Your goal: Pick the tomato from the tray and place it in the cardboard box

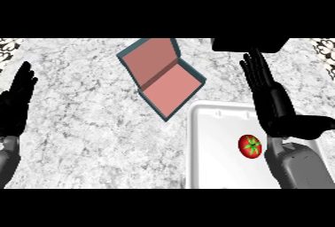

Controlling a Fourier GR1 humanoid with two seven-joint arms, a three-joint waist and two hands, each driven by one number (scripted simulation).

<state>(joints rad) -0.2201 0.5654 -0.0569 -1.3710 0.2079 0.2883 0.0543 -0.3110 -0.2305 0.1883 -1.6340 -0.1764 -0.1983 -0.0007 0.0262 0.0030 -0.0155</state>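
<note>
A: What's largest?
B: The grey marbled desk (85, 133), then the white rectangular tray (216, 168) at five o'clock.
A: And smaller?
B: The teal-edged pink cardboard box (163, 77) at twelve; both black hands, left hand (16, 99) and right hand (271, 97), fingers straight; the red round tomato (251, 146) on the tray.

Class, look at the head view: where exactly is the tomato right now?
The tomato lies on the white tray at the lower right, near the tray's middle from left to right, just left of the right hand and below the open box.
</note>
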